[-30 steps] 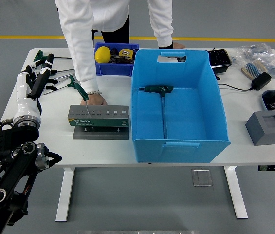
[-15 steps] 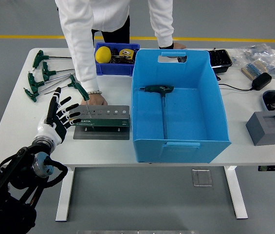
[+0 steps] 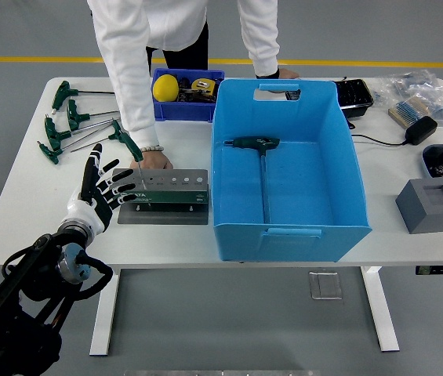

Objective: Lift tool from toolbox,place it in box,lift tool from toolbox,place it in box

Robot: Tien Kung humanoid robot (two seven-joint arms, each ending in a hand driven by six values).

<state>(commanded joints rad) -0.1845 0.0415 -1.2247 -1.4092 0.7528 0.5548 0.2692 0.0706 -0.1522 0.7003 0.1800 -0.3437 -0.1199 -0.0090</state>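
L hand (image 3: 103, 186), fingers spread & empty, at toolbox (image 3: 160, 188) 9 o'clock end; 2nd lift pending, must grip T-wrench (image 3: 129, 148) in the toolbox a person steadies.

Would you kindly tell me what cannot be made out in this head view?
- Person's hand: its fingers are hidden behind the toolbox.
- Toolbox slots: too small.
- Small blue bin contents: too jumbled.
- Right hand: out of frame.

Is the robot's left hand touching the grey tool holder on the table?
Cannot tell. In the head view the left hand's spread fingertips overlap the grey tool holder's left end, but no contact or gap shows.
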